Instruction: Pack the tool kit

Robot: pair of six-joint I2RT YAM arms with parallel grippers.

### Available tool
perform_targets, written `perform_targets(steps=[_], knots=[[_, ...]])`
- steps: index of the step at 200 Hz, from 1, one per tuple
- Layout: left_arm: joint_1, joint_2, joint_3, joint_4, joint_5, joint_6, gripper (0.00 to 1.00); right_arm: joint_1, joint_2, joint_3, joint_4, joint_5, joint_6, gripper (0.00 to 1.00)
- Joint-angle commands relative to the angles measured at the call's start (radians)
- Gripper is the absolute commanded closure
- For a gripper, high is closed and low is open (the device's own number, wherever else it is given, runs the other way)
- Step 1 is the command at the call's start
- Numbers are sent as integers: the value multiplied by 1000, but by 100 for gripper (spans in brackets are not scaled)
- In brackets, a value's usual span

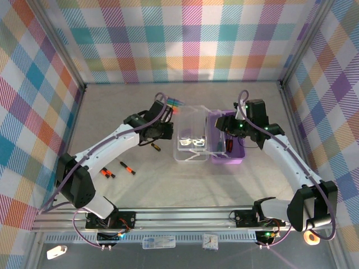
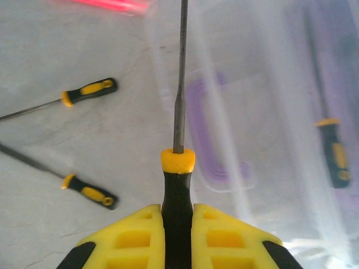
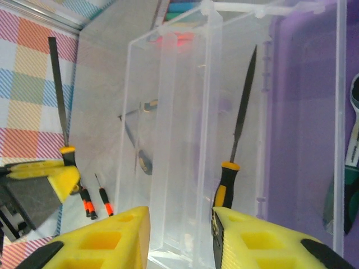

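Observation:
The tool kit lies open at mid-table, its purple base (image 1: 240, 156) to the right and its clear lid (image 1: 190, 143) folded out to the left. My left gripper (image 1: 161, 132) is just left of the lid, shut on a black-and-yellow screwdriver (image 2: 178, 168) whose shaft points away towards the lid (image 2: 224, 112). Over the base's far end my right gripper (image 1: 227, 132) stands open (image 3: 182, 238) with nothing between its fingers. A black-and-yellow tool (image 3: 229, 182) lies in the lid close to the right finger (image 3: 252, 241).
Two black-and-yellow screwdrivers (image 2: 90, 91) (image 2: 90, 192) lie on the table left of the lid. Three small orange-and-black ones (image 1: 108, 174) (image 1: 127, 167) lie nearer the left arm's base. A rainbow marker pack (image 1: 175, 103) sits behind the lid. A green-handled tool (image 3: 348, 185) rests in the base.

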Motion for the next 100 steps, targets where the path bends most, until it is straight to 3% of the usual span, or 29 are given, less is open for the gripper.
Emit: perform_targets(steps=[1,100], knots=[[-53,-36,-27,76,22,-26,99,11,-49,-13,67,-31,43,64],[-158,7,30,165,103,-50,99,75,-51,-8,150,-25,115,61]])
